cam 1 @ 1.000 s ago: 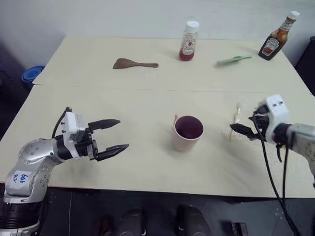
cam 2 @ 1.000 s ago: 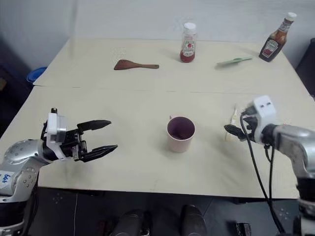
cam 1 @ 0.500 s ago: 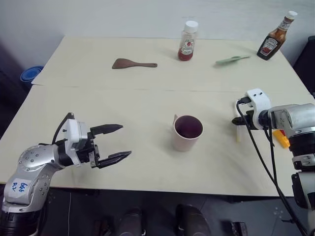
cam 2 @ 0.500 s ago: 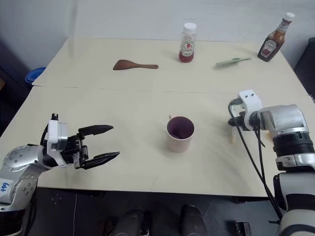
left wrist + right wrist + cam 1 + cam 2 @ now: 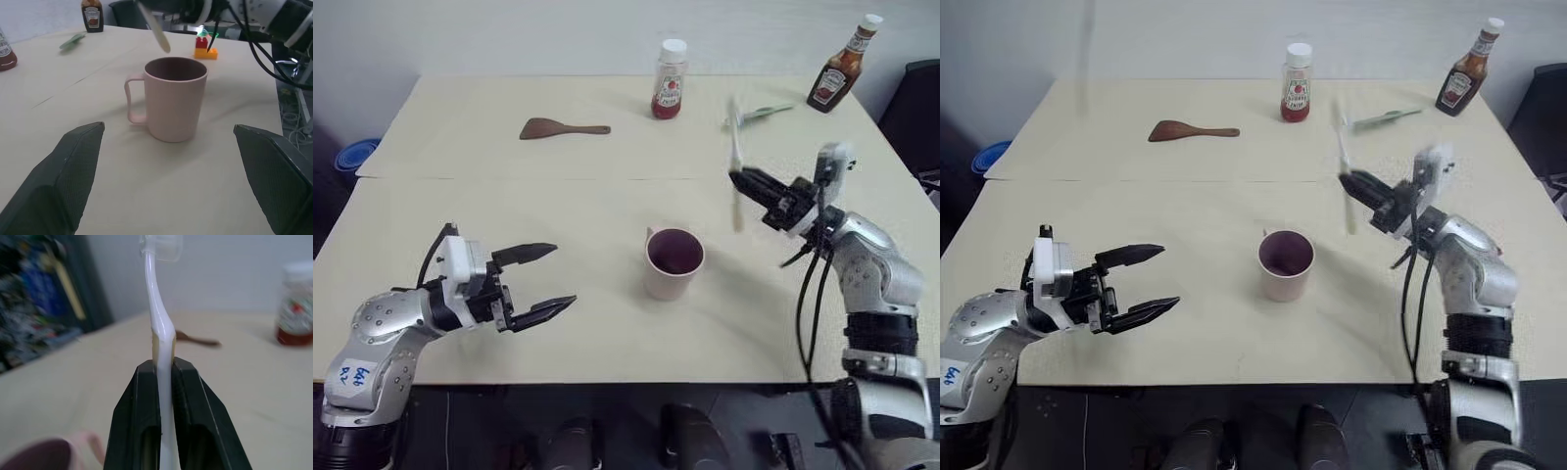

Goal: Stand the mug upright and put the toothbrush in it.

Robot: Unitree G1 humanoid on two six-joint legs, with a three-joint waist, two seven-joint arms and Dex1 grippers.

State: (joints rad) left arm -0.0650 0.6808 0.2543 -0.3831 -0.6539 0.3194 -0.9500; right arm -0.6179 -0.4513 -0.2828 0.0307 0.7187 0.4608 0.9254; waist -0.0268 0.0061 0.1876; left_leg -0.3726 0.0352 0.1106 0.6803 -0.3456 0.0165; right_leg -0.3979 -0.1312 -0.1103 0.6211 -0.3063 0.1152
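Right wrist view showed the right pincer (image 5: 164,377) clamped on the toothbrush (image 5: 161,333); head views placed it, blurred, to the right of the upright mug (image 5: 673,262), left pincer (image 5: 540,278) wide, empty.

A small white sticker (image 5: 349,373) on the left arm's grey upper casing carries blue handwritten characters, too small to make out. The red-labelled sauce bottles' (image 5: 668,81) print is likewise illegible. Nothing else bears readable text.
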